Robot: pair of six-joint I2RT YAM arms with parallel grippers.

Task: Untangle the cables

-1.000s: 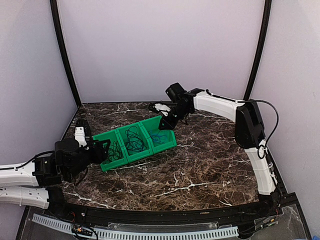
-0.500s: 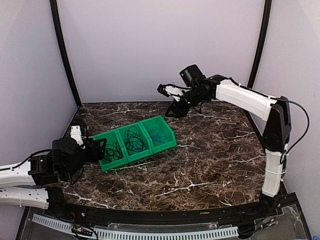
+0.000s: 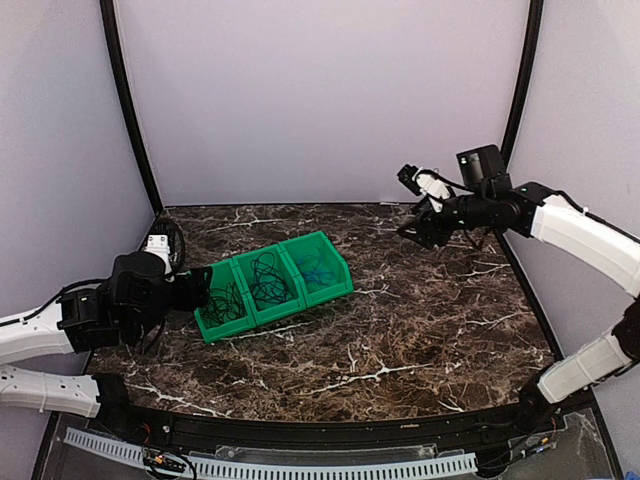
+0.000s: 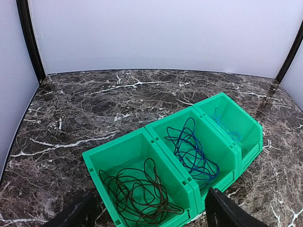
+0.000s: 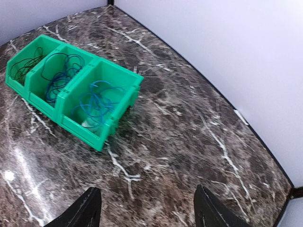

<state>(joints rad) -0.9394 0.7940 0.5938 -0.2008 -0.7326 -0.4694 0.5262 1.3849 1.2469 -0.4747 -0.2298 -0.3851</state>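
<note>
Cables [image 4: 156,198] lie in the green bin [image 4: 118,150], which I see left of centre on the tabletop [image 3: 400,320], angled away from the left edge. My left gripper [image 3: 198,290] hangs high just beside the bin's near end, fingers wide apart, holding nothing. The nearest compartment holds a black cable [image 4: 139,196], loosely coiled. The middle one holds a dark blue cable [image 4: 194,156], the far one a bright blue cable [image 4: 226,128]. Beyond, toward the far right corner, my right gripper [image 3: 420,208] hangs above the tabletop, fingers apart and empty.
</note>
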